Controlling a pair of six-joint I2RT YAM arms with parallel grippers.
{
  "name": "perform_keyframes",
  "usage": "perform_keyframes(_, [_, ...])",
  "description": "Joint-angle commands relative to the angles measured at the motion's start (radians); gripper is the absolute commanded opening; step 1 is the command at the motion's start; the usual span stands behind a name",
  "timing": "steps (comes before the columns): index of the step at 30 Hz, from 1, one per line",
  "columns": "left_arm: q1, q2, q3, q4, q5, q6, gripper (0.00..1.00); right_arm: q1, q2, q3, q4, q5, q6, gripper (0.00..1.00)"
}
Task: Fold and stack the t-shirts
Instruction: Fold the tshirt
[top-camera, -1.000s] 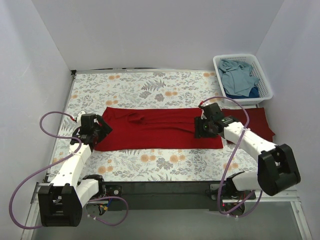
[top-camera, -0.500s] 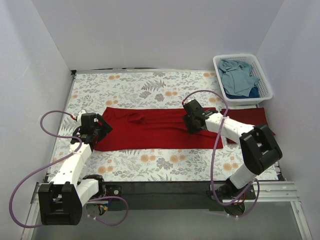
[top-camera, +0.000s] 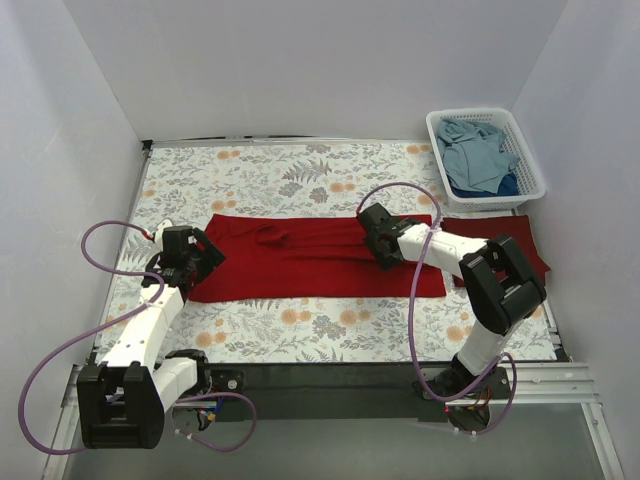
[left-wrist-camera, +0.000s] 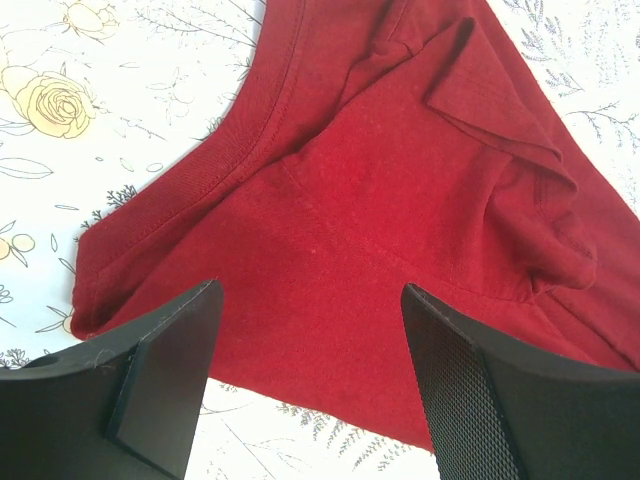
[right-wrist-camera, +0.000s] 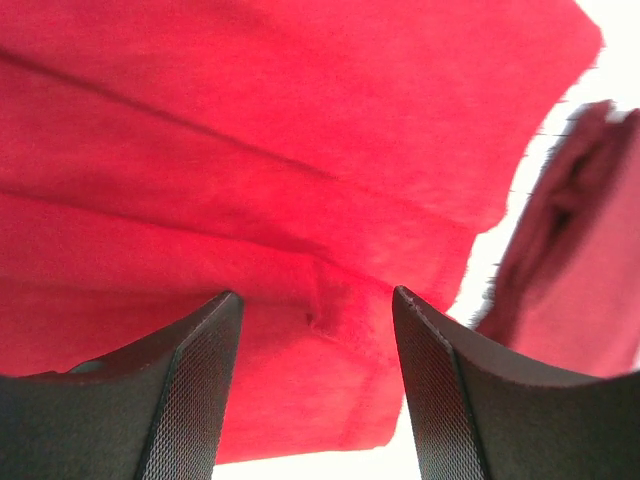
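While both end effectors are released with nothing clamped, the bright red t-shirt (top-camera: 310, 262) lies mid-bench (top-camera: 300, 170) as a long flat band running 9 to 3 o'clock, lightly creased near its middle. Left end effector (top-camera: 205, 253) hovers over its 9 o'clock end, where a stitched hem and a folded flap show. Right end effector (top-camera: 383, 250) is over the band, right of centre. Maroon t-shirt (top-camera: 515, 245) lies flat at 3 o'clock, meeting the band's end. Dusty blue t-shirts (top-camera: 478, 152) are crumpled in the white basket (top-camera: 495, 202) at 1 o'clock.
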Motion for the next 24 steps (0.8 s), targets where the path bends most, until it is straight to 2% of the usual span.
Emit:
perform_keyframes(1, [0.000,-0.004,0.009,0.017,0.003,0.015,0.71,-0.004,0.018,0.046,0.011,0.150,-0.060,0.68])
perform_keyframes(7, [0.000,0.005,0.009,0.018,0.008,0.016,0.71,-0.058,0.065,0.098,0.009,0.258,-0.069,0.73])
perform_keyframes(11, [0.000,0.005,0.009,0.017,0.006,0.016,0.71,-0.085,0.071,0.198,-0.072,0.221,-0.020,0.72])
perform_keyframes(14, [0.000,0.016,0.012,0.018,0.017,0.007,0.69,-0.075,0.019,0.267,-0.083,-0.012,0.035,0.70])
perform_keyframes(17, [0.000,0.051,0.046,0.024,0.052,-0.002,0.62,-0.067,-0.027,0.296,-0.019,-0.396,0.086,0.65])
perform_keyframes(19, [0.000,0.089,0.084,0.029,0.071,-0.005,0.58,-0.069,-0.027,0.301,0.036,-0.533,0.145,0.64])
perform_keyframes(20, [0.000,0.138,0.130,0.031,0.088,-0.005,0.57,-0.069,-0.012,0.310,0.061,-0.651,0.176,0.63])
perform_keyframes(22, [0.000,0.204,0.188,0.028,0.104,-0.007,0.54,-0.067,0.014,0.322,0.147,-0.748,0.233,0.62])
perform_keyframes(24, [0.000,0.306,0.271,0.018,0.132,-0.022,0.52,-0.069,0.067,0.332,0.252,-0.865,0.355,0.61])
